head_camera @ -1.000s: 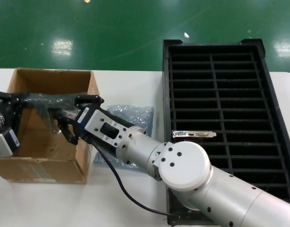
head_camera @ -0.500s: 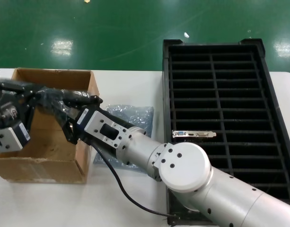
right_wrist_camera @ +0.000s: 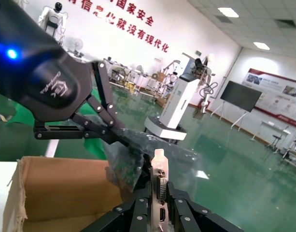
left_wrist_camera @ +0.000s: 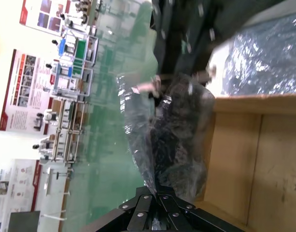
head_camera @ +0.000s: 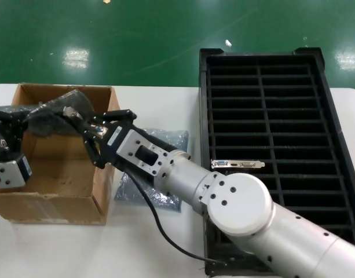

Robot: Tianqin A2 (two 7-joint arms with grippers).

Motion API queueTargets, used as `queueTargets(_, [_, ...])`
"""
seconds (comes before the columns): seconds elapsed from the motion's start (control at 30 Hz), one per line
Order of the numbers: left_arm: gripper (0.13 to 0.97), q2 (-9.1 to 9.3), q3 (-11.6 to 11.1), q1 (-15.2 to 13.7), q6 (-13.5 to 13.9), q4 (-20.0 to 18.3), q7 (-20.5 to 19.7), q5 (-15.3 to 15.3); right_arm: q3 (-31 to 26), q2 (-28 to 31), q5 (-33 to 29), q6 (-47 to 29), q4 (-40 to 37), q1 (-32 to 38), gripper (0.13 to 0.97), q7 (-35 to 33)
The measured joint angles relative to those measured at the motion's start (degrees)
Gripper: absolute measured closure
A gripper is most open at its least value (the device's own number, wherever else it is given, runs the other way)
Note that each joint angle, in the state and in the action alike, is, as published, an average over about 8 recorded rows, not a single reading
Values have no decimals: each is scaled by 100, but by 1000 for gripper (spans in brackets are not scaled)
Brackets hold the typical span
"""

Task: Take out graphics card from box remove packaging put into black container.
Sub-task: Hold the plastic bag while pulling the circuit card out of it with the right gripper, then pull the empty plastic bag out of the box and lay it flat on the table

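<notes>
A graphics card in its silver-grey packaging point(head_camera: 52, 113) hangs between my two grippers above the brown box point(head_camera: 55, 176). My right gripper point(head_camera: 84, 124) is shut on the card's metal bracket point(right_wrist_camera: 160, 176), whose ports show between the fingers. My left gripper point(head_camera: 24, 117) is shut on the far end of the packaging point(left_wrist_camera: 176, 135), which is loose and crumpled. The left gripper also shows in the right wrist view point(right_wrist_camera: 114, 136). The black container point(head_camera: 203, 116) stands at the right with a like card point(head_camera: 238, 164) in one slot.
A second, empty antistatic bag point(head_camera: 157, 142) lies on the white table between the box and the container, partly under my right arm. The box's upright flaps point(right_wrist_camera: 56, 193) stand just below the held card. The green floor lies beyond the table.
The right gripper has risen a little and the left has come down a little, with the bagged card still between them. The right gripper has shifted a little right and turned.
</notes>
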Motion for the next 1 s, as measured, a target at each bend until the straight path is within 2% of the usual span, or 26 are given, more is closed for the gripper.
queueTargets(0.13, [958,90,-74,-86,-6,100,17,160,-265,339,333,234,397,83,908,-84])
queueTargets(0.3, [958,168,-219,-176,-3,212,-29,254,-483,1039,1355,618,1215,140,908,-785])
queueTargets(0.4, [958,177,-281,-215,-8,281,-86,162,-529,1625,2134,960,1857,169,908,-1359])
queueTargets(0.5, [958,152,-301,-237,-21,329,-161,-95,-551,2303,2926,1420,2554,222,908,-1948])
queueTargets(0.63, [958,95,-278,-261,0,335,-347,-708,-561,3217,3906,2108,3450,326,908,-2647])
queueTargets(0.77, [958,113,-263,-332,143,289,-656,-1568,-561,3988,4557,2718,4185,432,908,-3058])
queueTargets(0.87, [958,255,-323,-431,354,239,-938,-2293,-560,4433,4797,3093,4605,500,908,-3195])
queueTargets(1.0, [958,560,-417,-586,629,202,-1401,-3260,-563,4864,4942,3502,5025,577,908,-3281])
